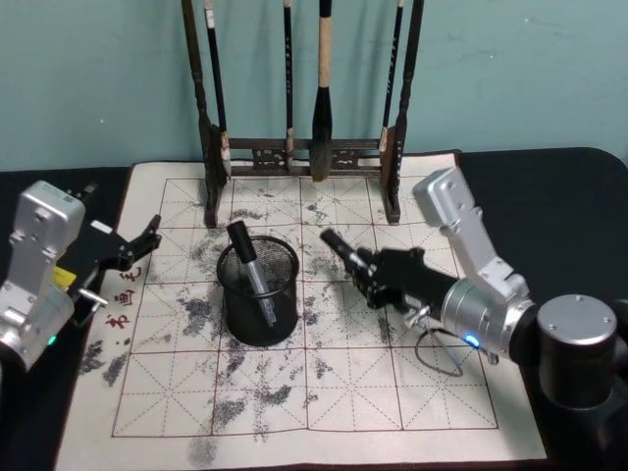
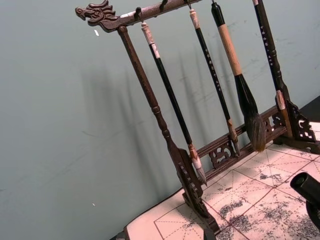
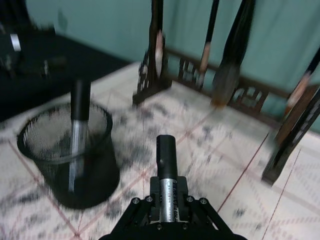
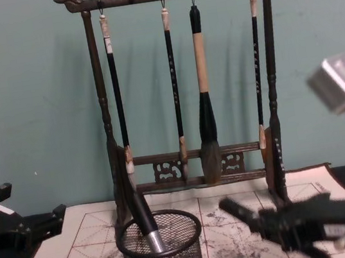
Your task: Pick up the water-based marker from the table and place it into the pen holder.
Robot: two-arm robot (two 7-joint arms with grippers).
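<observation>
The pen holder [image 1: 259, 294], a round black wire-mesh cup, stands on the ink-stained grid mat [image 1: 294, 392]. One black-capped marker [image 1: 249, 265] leans inside it. My right gripper [image 1: 370, 272] hovers just right of the cup, shut on a second water-based marker [image 1: 343, 252] whose black cap points toward the cup. In the right wrist view the held marker [image 3: 166, 167] sticks out between the jaws of the right gripper [image 3: 168, 201], with the pen holder [image 3: 67, 150] to the left of it. The chest view shows the held marker [image 4: 244, 215] raised beside the holder's rim [image 4: 159, 235]. My left gripper [image 1: 137, 247] rests open at the mat's left edge.
A tall dark wooden brush rack [image 1: 304, 155] with several hanging brushes stands behind the cup at the mat's far edge, also seen as the brush rack [image 4: 185, 81]. A teal wall [image 4: 24, 93] lies behind it. The mat's near half is bare, with black tabletop [image 1: 559, 196] around it.
</observation>
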